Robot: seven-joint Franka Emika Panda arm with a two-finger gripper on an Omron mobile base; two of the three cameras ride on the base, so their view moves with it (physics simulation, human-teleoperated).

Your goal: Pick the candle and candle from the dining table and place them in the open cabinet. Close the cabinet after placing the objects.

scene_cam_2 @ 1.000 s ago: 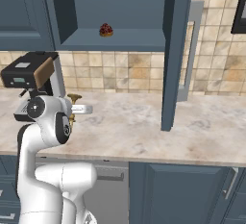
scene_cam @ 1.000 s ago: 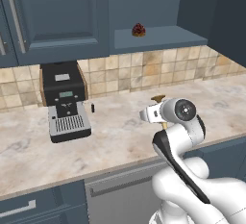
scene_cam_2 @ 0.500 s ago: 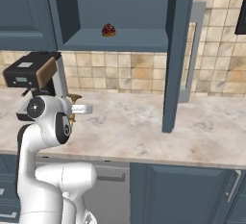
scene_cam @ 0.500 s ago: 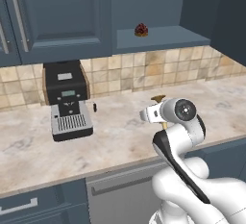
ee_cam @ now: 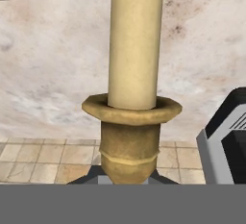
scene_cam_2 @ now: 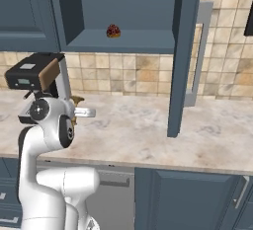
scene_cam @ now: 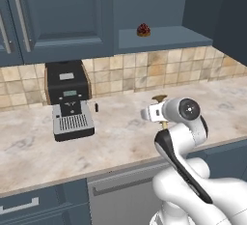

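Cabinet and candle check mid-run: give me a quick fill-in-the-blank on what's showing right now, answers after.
1. The cream candle sits in a ____ candlestick held at the gripper.
2. On the open cabinet shelf lies a small dark ____ lump.
3. The black machine on the counter is a ____ maker.
4. The cabinet door stands ____.

Answers: brass; red; coffee; open

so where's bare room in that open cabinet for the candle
The open cabinet's shelf holds one dark red lump near its left. The stretch from the lump to the open door is bare. The gripper holds the candle.
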